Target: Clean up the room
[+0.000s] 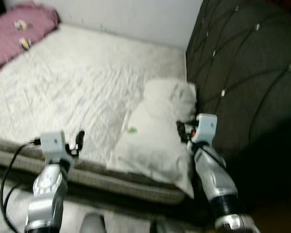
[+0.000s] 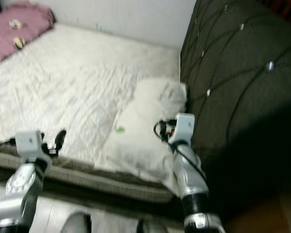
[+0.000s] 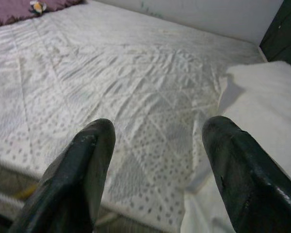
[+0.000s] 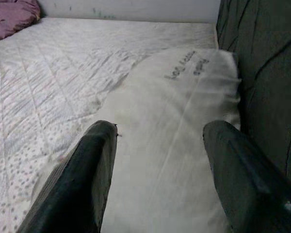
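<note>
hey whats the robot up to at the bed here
The robot stands at the edge of a bed with both arms raised over it. Its right tool hangs open just above a white pillow that lies against the dark padded headboard. Its left tool is open too, over the bare quilted mattress beside the pillow. Neither tool holds anything yet. A pink blanket lies bunched at the far corner.

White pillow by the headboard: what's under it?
The white pillow lies on the quilted mattress, its near corner hanging past the bed edge, beside the dark tufted headboard. Anything beneath it is covered.
</note>
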